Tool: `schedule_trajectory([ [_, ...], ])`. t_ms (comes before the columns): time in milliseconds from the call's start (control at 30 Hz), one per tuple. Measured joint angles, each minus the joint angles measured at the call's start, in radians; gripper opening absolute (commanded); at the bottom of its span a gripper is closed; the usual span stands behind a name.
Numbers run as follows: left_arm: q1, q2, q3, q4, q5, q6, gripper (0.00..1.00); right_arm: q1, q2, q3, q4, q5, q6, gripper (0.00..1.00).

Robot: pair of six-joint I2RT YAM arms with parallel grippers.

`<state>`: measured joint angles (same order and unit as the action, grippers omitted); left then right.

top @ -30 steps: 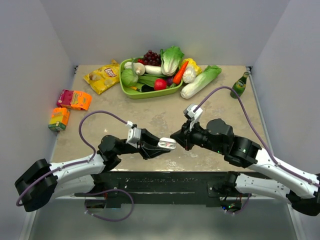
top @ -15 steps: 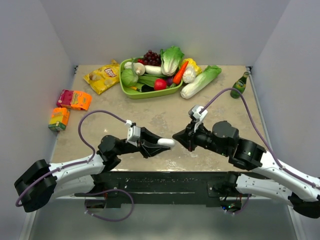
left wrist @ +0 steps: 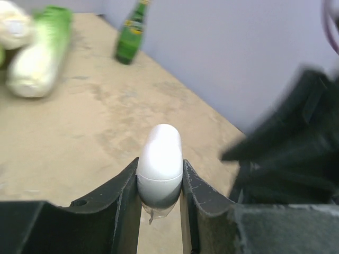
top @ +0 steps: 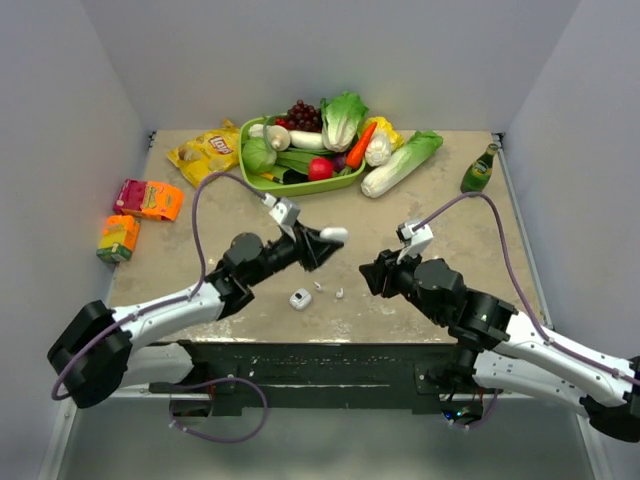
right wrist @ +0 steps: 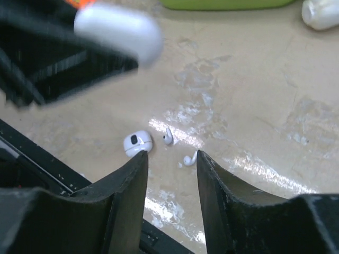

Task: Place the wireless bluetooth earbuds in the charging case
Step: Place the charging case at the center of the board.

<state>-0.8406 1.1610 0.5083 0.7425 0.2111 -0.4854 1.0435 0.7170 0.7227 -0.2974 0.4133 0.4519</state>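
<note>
Left claw (left wrist: 160,168) is pinching one end of the closed white charging case (left wrist: 160,153), held up off the desk (top: 160,250). The case's long axis runs along the fingers, rounded tip out, toward the right arm. Right claw (right wrist: 171,154) is spread with nothing in it.

Earbuds (right wrist: 168,136): 2 counted, loose on the desk near its front edge, between the two claws. They lie close together but not touching; stem direction is too small to call. 1 small white rounded piece (right wrist: 137,143) with a dark square sits just beside them.

The only readable text is Lay's on the yellow chip bag (top: 205,152). The green bottle (left wrist: 131,32) label is unreadable.
</note>
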Motion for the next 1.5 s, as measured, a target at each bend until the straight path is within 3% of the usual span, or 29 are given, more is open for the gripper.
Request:
schedule_trajectory([
  [233,0.271,0.32,0.296,-0.276,-0.06,-0.134,0.0,-0.001,0.071,-0.12,0.036,-0.013,0.081,0.47],
  [533,0.307,0.587,0.406,-0.533,-0.105,-0.14,0.01,-0.001,0.077,-0.158,0.038,-0.047,0.099,0.5],
  [667,0.308,0.632,0.408,-0.567,-0.143,-0.151,0.24,-0.001,0.068,-0.159,0.044,-0.05,0.098,0.51],
  [833,0.31,0.644,0.41,-0.562,-0.159,-0.162,0.36,-0.001,0.068,-0.159,0.043,-0.066,0.098,0.52],
  [1033,0.324,0.643,0.416,-0.592,-0.167,-0.166,0.61,-0.001,0.07,-0.159,0.042,-0.072,0.09,0.55],
  [1067,0.329,0.638,0.42,-0.603,-0.176,-0.163,0.83,-0.001,0.07,-0.159,0.042,-0.072,0.09,0.56],
  [1100,0.336,0.631,0.419,-0.612,-0.185,-0.164,0.91,-0.001,0.071,-0.159,0.042,-0.072,0.09,0.56],
  [1167,0.356,0.598,0.414,-0.634,-0.203,-0.157,0.93,-0.001,0.075,-0.159,0.04,-0.072,0.09,0.58],
  [1200,0.366,0.574,0.408,-0.649,-0.218,-0.157,1.0,-0.001,0.076,-0.159,0.037,-0.072,0.09,0.58],
  [1500,0.407,0.29,0.296,-0.758,-0.366,-0.19,1.0,-0.001,0.086,-0.169,0.067,-0.037,0.102,0.58],
])
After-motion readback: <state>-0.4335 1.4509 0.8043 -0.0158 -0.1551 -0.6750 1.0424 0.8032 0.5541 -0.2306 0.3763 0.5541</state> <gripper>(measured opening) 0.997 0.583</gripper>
